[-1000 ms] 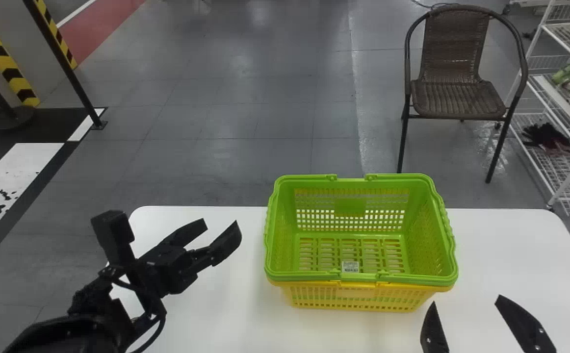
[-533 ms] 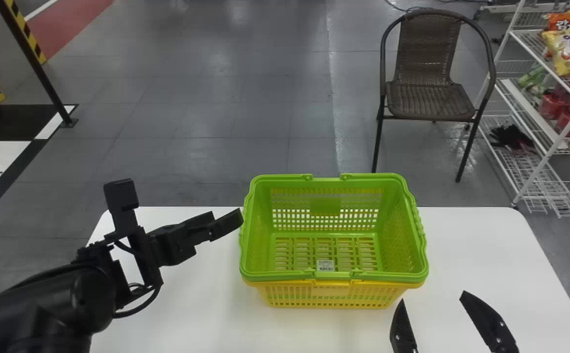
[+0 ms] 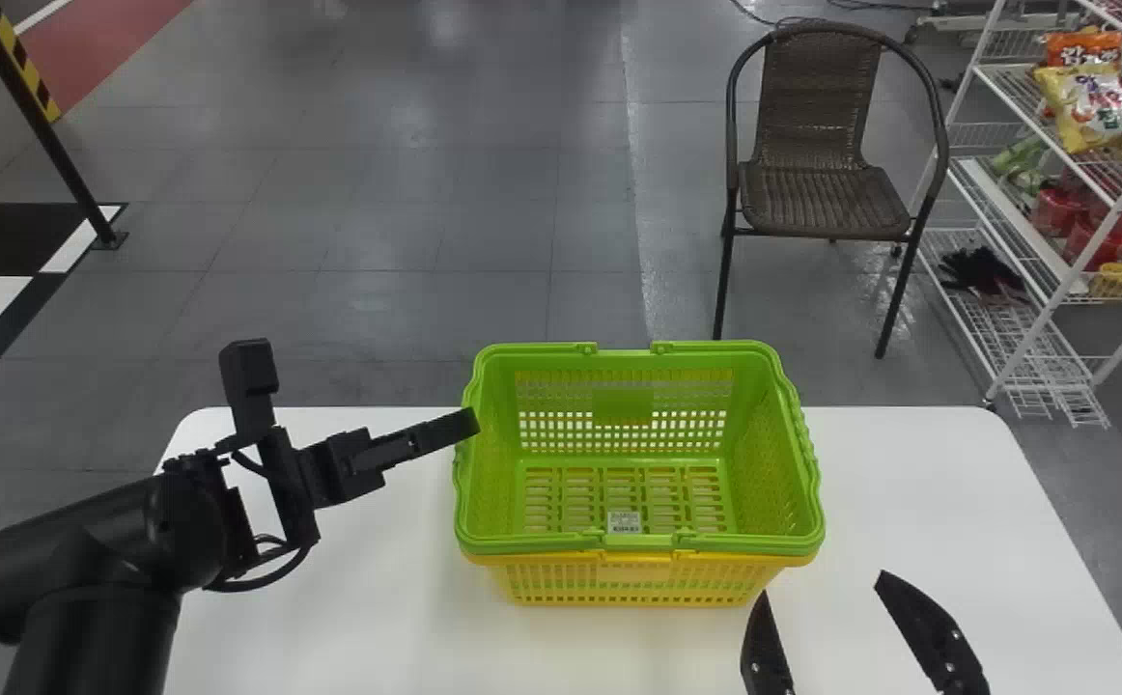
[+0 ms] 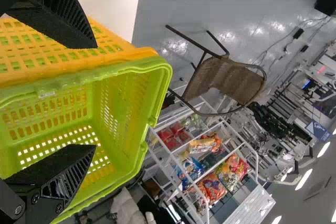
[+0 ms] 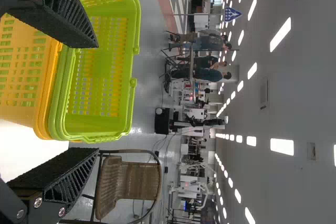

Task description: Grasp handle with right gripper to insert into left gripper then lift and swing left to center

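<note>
Both grippers released, waiting at two sides of the nested baskets.
Left gripper (image 3: 473, 422) is by the left rim, right gripper (image 3: 823, 584) is near the front right corner; both hold nothing, perhaps so that the right can pass a handle (image 3: 805, 434) to the left. Such handle seems folded along the right rim of the green basket (image 3: 622, 543), which sits inside the yellow basket (image 3: 633, 584), on the white table (image 3: 378, 618); probably they are nested to be carried together. Head view makes the left fingers overlap like one bar, while left wrist view shows a wide gap between them. If they touch the rim, I cannot tell.
</note>
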Robot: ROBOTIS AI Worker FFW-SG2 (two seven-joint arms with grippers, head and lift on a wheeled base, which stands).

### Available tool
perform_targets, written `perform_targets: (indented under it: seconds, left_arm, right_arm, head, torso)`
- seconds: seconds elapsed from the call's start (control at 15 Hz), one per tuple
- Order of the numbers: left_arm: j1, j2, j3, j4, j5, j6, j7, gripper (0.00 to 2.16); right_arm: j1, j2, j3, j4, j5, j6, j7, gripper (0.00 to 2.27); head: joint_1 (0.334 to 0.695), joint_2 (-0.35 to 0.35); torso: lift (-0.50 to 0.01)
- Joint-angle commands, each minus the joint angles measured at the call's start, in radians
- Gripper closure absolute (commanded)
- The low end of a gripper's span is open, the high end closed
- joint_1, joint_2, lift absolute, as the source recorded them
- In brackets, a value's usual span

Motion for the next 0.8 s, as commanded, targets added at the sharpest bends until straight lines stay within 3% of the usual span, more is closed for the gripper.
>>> perform_targets:
  seconds: [0.0,0.73]
  left_arm:
    - [-0.002,0.000,-0.005,0.007,0.001,0.008,-0.001,0.14]
    - [-0.011,-0.002,-0.045,0.022,0.032,0.023,-0.013,0.15]
  right_arm:
    - [0.000,-0.001,0.001,-0.002,0.001,0.000,0.000,0.12]
    - [-0.002,-0.004,-0.003,0.003,0.001,0.000,0.000,0.12]
  head:
    - [0.695,0.050]
    - [0.695,0.020]
  torso:
    - [0.000]
    - [0.000]
